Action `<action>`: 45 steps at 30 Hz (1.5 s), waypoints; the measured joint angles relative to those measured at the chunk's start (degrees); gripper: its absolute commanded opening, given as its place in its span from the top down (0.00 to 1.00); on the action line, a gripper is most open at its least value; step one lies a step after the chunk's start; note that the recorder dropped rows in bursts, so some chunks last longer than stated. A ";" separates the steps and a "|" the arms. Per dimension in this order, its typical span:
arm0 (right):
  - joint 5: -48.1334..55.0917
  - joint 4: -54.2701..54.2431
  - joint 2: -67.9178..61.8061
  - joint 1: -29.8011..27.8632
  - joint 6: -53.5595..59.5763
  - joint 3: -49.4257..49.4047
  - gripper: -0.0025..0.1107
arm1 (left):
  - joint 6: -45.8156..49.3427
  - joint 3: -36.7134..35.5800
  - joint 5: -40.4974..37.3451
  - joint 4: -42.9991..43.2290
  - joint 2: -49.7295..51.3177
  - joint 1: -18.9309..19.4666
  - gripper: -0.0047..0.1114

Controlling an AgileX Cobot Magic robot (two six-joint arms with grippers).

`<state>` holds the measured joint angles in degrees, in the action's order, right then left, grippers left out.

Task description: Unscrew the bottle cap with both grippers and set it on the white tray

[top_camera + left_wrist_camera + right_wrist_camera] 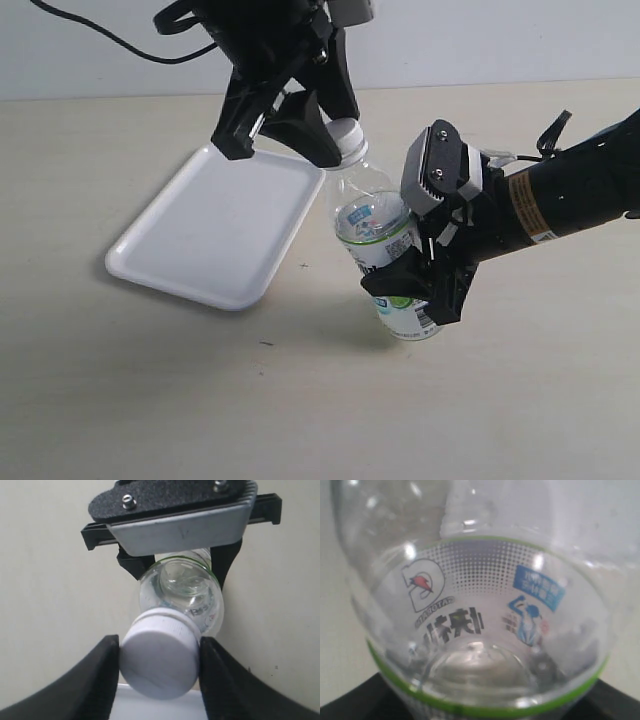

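Observation:
The clear bottle (375, 215) with its green-and-white label leans toward the tray, base on the table. My right gripper (425, 245), the one with the grey-white block, is shut on the bottle's labelled body. In the right wrist view the bottle (480, 605) fills the picture and only dark finger edges show at the lower corners. The white bottle cap (347, 134) sits on the neck. My left gripper (159, 665) comes from above, and both black fingers (100, 680) press the ribbed sides of the cap (159, 660). The white tray (200, 225) lies empty to the left.
The pale tabletop (150, 390) carries nothing else. The tray's near edge (150, 707) shows just under the cap in the left wrist view. A black cable (100, 35) hangs at the back left against the wall.

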<state>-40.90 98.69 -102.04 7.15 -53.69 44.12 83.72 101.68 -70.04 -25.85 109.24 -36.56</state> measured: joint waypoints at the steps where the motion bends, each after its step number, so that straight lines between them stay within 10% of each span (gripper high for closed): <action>1: 0.00 0.00 0.00 0.00 0.00 0.00 0.98 | -0.75 0.00 0.00 0.00 0.00 0.00 0.96; 8: 0.00 0.00 0.00 0.00 0.00 0.00 0.98 | -14.54 0.00 0.00 0.00 0.00 0.00 0.96; 27: -0.10 0.11 0.00 0.00 0.00 0.00 0.98 | -91.32 0.13 0.00 -3.18 -0.23 0.30 0.96; 45: 2.11 -6.51 -0.25 0.00 -0.40 -0.34 0.98 | -83.08 -0.07 12.94 -16.00 -1.47 4.25 0.96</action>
<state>-38.79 92.18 -102.29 7.15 -54.09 43.77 0.64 101.62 -57.10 -41.85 107.77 -32.31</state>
